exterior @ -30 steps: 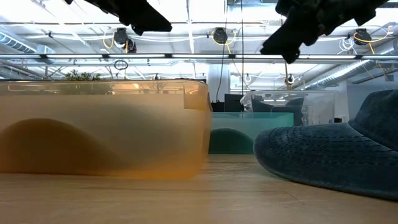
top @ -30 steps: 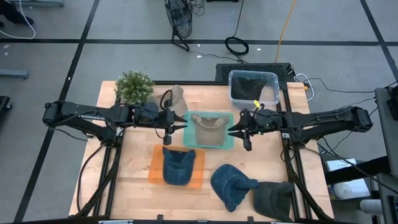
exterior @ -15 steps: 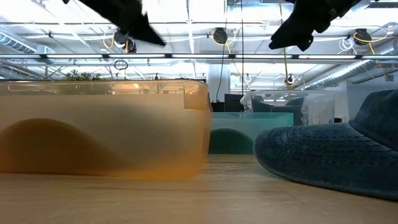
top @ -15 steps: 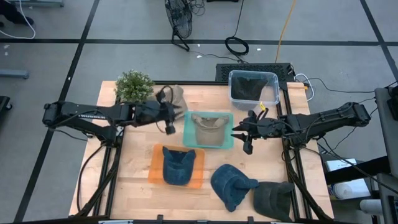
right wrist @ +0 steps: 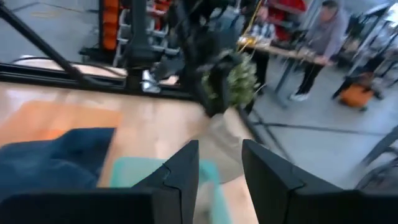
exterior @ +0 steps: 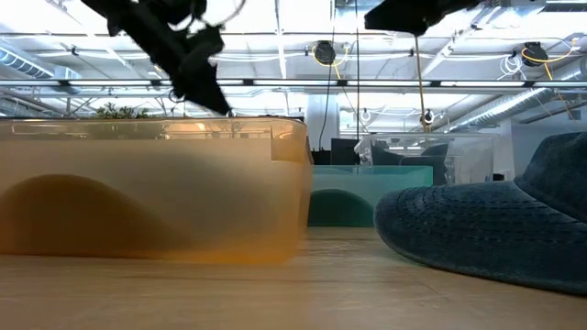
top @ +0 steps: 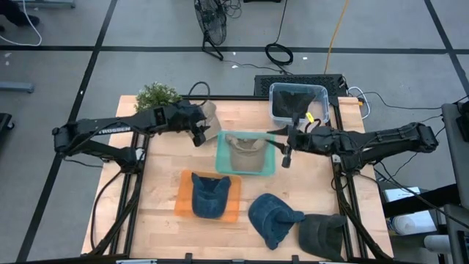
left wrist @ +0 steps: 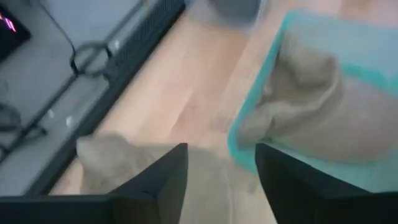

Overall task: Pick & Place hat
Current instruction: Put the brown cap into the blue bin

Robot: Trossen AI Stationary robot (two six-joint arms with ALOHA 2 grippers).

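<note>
A tan hat [top: 210, 115] lies flat on the table at the far left, beside a plant [top: 157, 96]. My left gripper [top: 198, 135] hovers just near of it, open and tipped down; in the left wrist view the tan hat [left wrist: 115, 158] shows beyond the empty fingers [left wrist: 176, 168]. A second tan hat [top: 246, 150] lies in the teal bin [top: 220, 155]. My right gripper [top: 286, 152] hangs open and nearly level over the bin's right rim, holding nothing. A blue hat [top: 208, 196] rests in the orange tray [top: 181, 199].
A clear bin [top: 298, 103] holding a dark hat stands at the far right. Another blue hat [top: 272, 218] and a dark hat [top: 322, 235] lie at the near right. The low view has the orange tray [exterior: 151, 188] close in front. People stand in the room beyond the table.
My left gripper has swung from the teal bin's left rim toward the far edge and the tan hat by the plant, sinking and tipping down. My right gripper has risen beside the bin's right rim and rolled about its own axis.
</note>
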